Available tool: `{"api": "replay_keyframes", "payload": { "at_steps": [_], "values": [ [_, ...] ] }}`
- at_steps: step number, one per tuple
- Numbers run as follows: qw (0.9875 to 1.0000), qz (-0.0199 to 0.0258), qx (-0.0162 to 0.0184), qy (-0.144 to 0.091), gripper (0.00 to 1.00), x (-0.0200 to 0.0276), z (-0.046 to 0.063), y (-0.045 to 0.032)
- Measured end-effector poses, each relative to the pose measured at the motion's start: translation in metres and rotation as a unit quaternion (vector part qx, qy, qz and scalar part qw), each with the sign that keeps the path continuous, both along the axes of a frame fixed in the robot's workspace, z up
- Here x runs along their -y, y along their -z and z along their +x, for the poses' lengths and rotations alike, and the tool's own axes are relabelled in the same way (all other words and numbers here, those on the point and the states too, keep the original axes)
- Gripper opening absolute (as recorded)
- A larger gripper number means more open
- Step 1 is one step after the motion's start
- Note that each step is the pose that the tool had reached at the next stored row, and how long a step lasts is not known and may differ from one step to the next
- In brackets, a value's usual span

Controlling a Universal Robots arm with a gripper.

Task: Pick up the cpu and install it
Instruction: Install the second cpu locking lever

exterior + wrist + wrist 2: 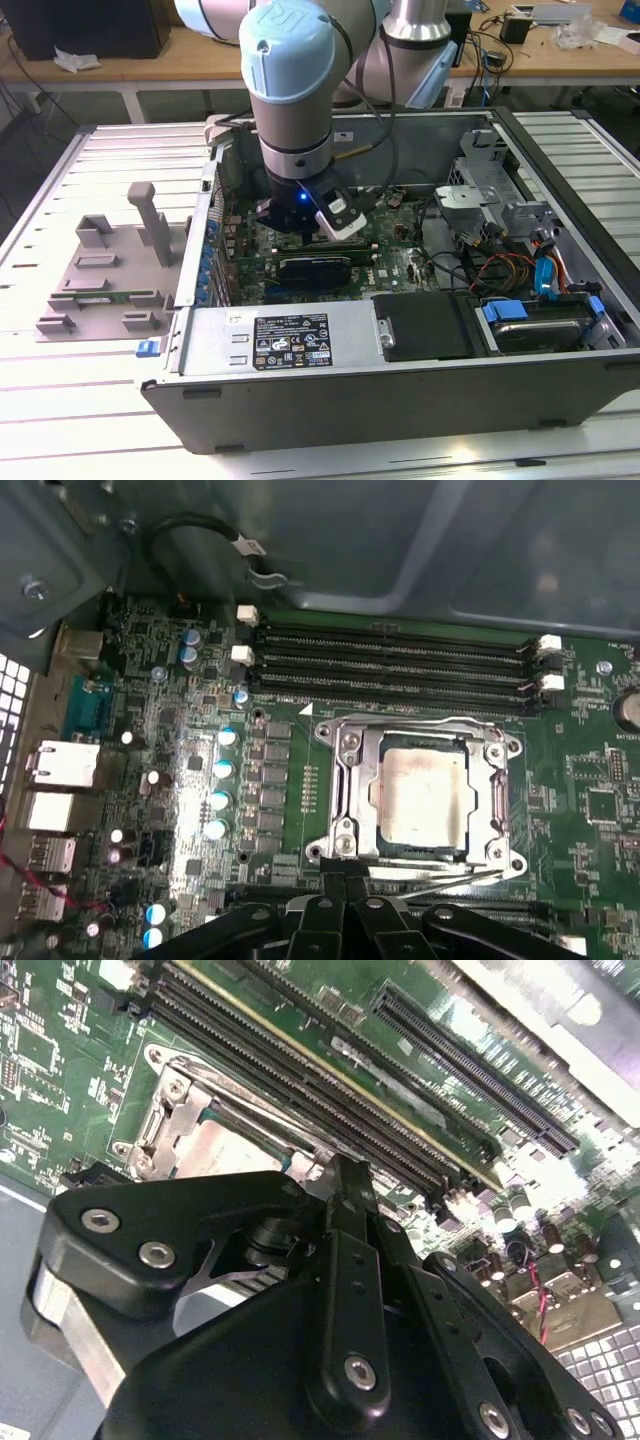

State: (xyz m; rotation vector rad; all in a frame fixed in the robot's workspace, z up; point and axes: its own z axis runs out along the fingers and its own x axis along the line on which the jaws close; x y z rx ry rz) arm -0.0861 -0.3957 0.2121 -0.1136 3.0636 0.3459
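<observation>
Chip seated in its socket, gripper just beside it

In the first wrist view the gripper (345, 880) sits at lower centre, fingers closed together with nothing between them, tips at the socket (345, 780) frame's near edge. Beyond, mid-frame, the cpu (425, 795) lies flat inside the socket, so placing looks done. Farther up run empty memory slots (395, 665), all within the open computer case (330, 385).

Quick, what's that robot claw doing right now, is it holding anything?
Gripper: shut, fingers together, holding nothing; the cpu sits in its socket just beyond the fingertips.
</observation>
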Motion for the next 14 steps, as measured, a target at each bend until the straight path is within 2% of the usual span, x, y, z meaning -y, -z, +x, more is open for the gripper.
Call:
{"api": "replay_keyframes", "payload": {
  "at_steps": [2,6,11,14],
  "values": [
    [1.0000,0.0004,0.0000,0.000,0.11,0.0018,0.000,0.0000],
    [1.0000,0.0029,0.0000,0.000,0.11,0.0024,0.000,-0.0002],
    [1.0000,0.0036,-0.0012,0.000,0.11,0.0033,0.010,-0.0004],
    [1.0000,0.0051,-0.0010,0.000,0.11,0.0033,0.010,-0.0003]
  ]
}}
